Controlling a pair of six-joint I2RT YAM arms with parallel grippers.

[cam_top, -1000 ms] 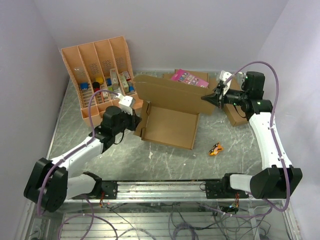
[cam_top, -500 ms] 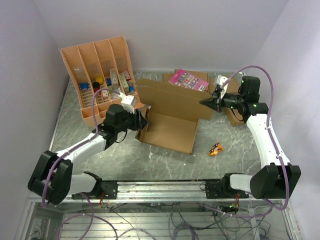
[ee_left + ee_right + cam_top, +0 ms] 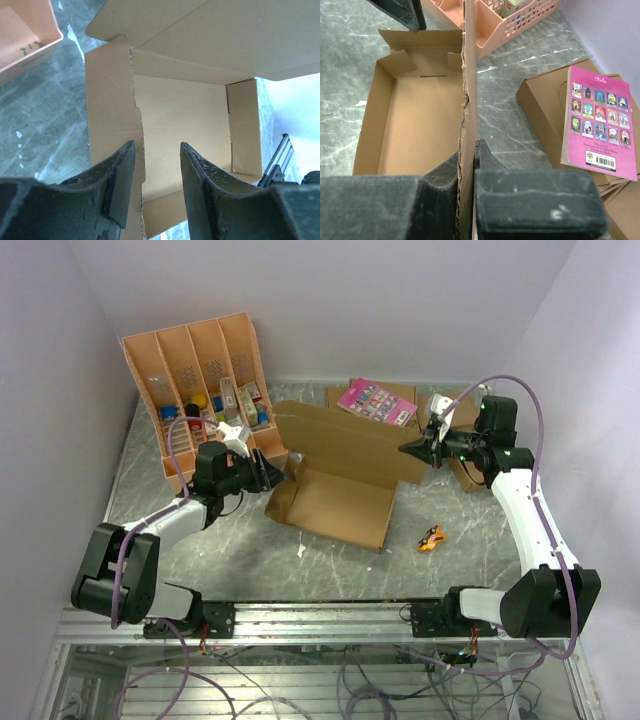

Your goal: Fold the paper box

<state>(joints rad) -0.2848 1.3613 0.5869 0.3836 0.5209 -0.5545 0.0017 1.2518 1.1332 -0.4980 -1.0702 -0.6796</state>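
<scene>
Right gripper point(image 3: 410, 448) is fully closed on the right-hand edge of the raised rear flap of the paper box point(image 3: 335, 495). In the right wrist view you see the cardboard edge pinched between both pads. Treat this hold as a brace. It stands the flap up off the base, so the panel cannot drop over the open tray of the box and the side walls remain reachable.

Left gripper point(image 3: 272, 476) stands about half open and holds nothing. Its fingers point(image 3: 117, 185) sit at the left side wall of the box, and in the left wrist view the ragged upper edge of that wall runs up between them. You cannot tell whether either finger touches the cardboard. Read this placement as a line-up for gripping or pushing the left wall.

Locate the box at the middle of the worktop point(image 3: 200, 540), with its base lying flat. The compartment tray point(image 3: 190, 370) leans at the far left, near the left gripper. A pink book point(image 3: 378, 400) lies on smaller brown boxes point(image 3: 400, 392) at the far right, behind the flap.
</scene>
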